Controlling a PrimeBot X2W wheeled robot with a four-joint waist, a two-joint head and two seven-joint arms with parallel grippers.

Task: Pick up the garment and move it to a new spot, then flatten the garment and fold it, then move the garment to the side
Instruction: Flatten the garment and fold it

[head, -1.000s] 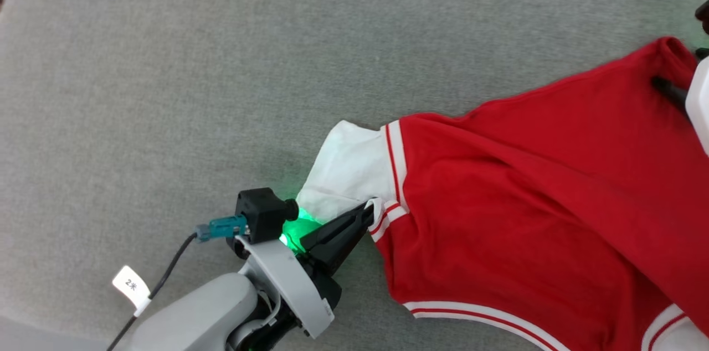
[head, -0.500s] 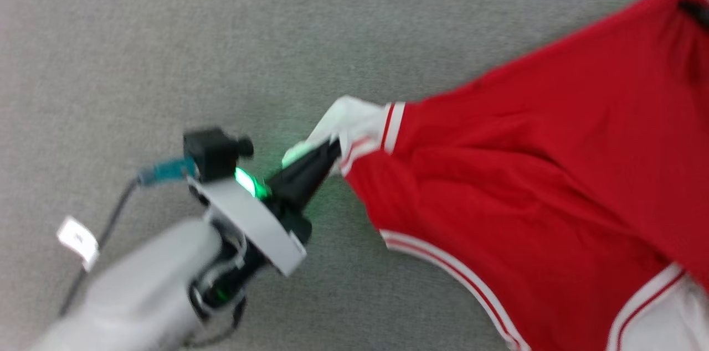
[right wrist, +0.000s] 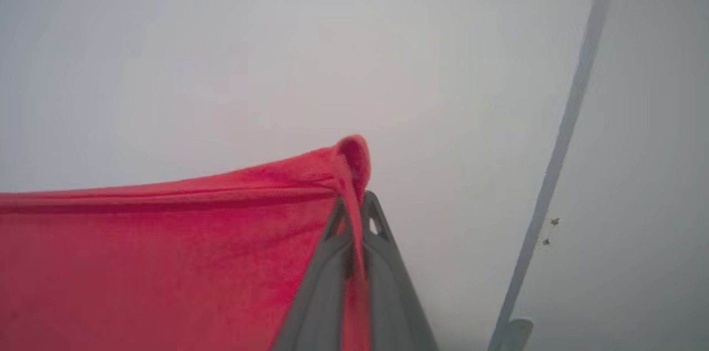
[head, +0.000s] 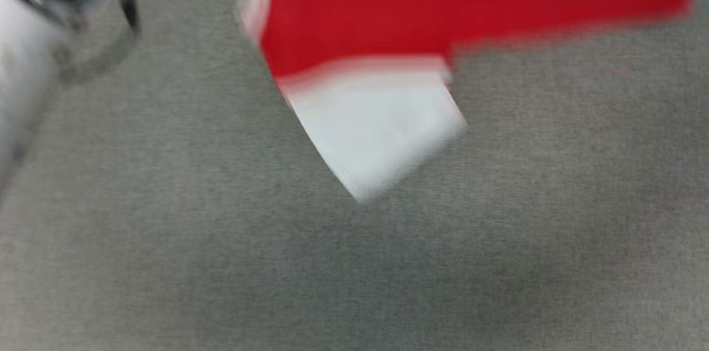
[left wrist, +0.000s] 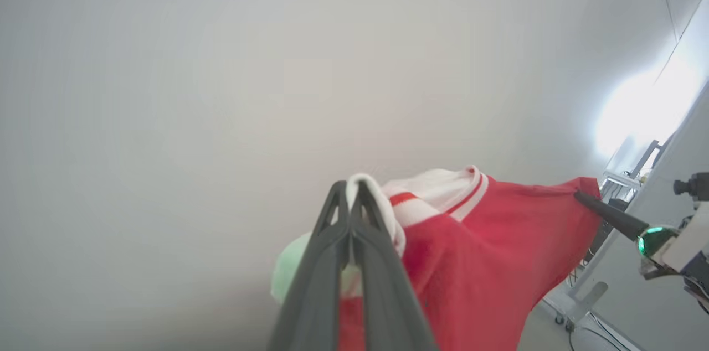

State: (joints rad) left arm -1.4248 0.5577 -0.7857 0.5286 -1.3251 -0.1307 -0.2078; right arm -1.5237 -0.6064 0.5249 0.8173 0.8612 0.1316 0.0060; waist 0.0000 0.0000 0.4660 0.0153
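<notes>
Left side: the left gripper (left wrist: 349, 189), viewed along its own two dark fingers, is clamped tight on the garment (left wrist: 487, 251), its tips pressed together over the white-and-red striped trim (left wrist: 412, 208), with a fold of white fabric wrapped over the fingertips. In the blurred head view a pale forearm (head: 22, 57) with a dark cable loop (head: 126, 13) lies at the upper left, against a grey surface (head: 221, 262). Centre: the garment spans from one gripper to the other, a red sheet drawn between the two held corners; in the head view its red body runs along the top edge and a white panel (head: 371, 129), bordered by a striped band, juts down toward the middle of that view over the grey surface; blur hides whether the fabric touches that surface. Right side: the right gripper (right wrist: 355, 202) is likewise closed, its two fingers pinching a rolled red edge at a corner of the garment, the fabric falling away to the left of its own wrist view. From the left wrist camera the same gripper appears at the right, its dark tips nipped on the red corner, a green light (left wrist: 653, 237) glowing at its wrist. A pale slanted bar (right wrist: 559, 163) stands at the right of the right wrist view
</notes>
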